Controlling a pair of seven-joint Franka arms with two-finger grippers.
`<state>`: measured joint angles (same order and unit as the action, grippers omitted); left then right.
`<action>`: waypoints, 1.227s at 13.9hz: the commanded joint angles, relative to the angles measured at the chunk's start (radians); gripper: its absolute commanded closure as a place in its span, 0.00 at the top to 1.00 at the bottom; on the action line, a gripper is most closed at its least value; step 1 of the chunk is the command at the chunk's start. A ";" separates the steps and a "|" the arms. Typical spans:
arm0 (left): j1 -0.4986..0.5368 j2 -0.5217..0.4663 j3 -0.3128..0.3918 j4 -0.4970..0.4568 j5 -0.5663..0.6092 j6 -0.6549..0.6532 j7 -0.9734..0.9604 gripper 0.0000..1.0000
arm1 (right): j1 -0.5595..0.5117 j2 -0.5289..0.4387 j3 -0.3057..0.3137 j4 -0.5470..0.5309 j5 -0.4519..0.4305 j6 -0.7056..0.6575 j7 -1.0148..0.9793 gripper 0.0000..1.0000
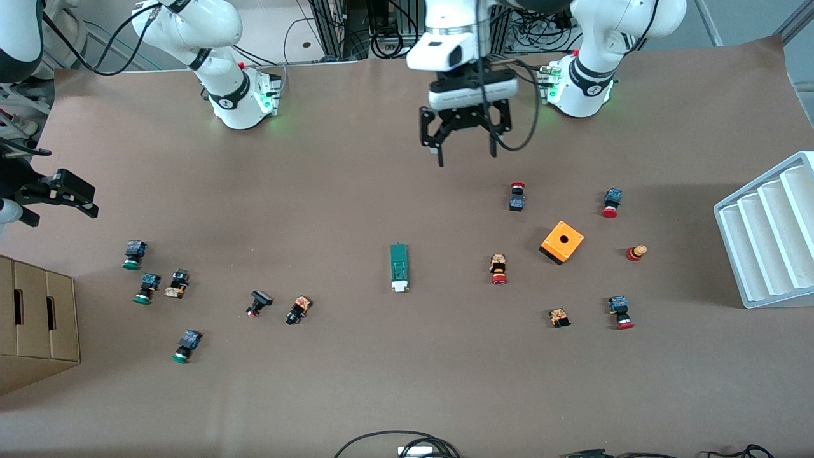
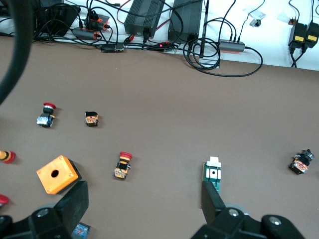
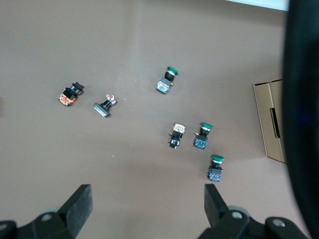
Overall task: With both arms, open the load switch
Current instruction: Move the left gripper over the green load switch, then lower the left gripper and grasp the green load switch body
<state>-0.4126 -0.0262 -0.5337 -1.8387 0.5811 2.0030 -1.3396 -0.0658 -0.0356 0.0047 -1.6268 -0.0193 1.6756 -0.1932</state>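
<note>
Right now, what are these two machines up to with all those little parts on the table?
Nothing is being held yet. The load switch, a narrow green bar with a white end, lies untouched mid-table among scattered push buttons. The left gripper hangs open over bare table between the arms' bases and the switch. The right gripper is open too, up over the table's edge at the right arm's end, above the green-capped buttons.

Both arms: glossy white jointed shells, black bands at the joints. Each base carries a black logo mark and glows green at the side. Left gripper (image 1: 465, 137): black two-finger claw under a white-and-grey wrist block, black cable looping beside it. Right gripper (image 1: 60, 194): black, boxy. Black cables trail from the right arm's upper links.
</note>
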 commanded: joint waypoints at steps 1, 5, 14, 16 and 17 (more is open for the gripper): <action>0.005 0.024 -0.096 -0.051 0.118 0.014 -0.220 1.00 | 0.003 -0.003 -0.005 -0.002 0.007 0.012 -0.002 1.00; -0.064 0.156 -0.158 -0.080 0.375 0.000 -0.582 1.00 | 0.003 -0.003 -0.003 -0.002 0.007 0.012 -0.002 1.00; -0.173 0.412 -0.147 -0.080 0.851 -0.112 -0.870 1.00 | 0.003 -0.003 -0.005 -0.002 0.007 0.015 0.000 1.00; -0.187 0.466 -0.144 -0.077 0.934 -0.153 -0.947 1.00 | 0.001 -0.003 -0.005 -0.002 0.007 0.019 -0.002 1.00; -0.202 0.495 -0.143 -0.076 0.969 -0.179 -0.975 1.00 | 0.000 -0.003 -0.005 -0.002 0.007 0.029 -0.002 1.00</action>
<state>-0.5793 0.4127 -0.6902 -1.9389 1.4808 1.8765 -2.2540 -0.0659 -0.0356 0.0046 -1.6269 -0.0193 1.6808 -0.1932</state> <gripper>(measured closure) 0.000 0.000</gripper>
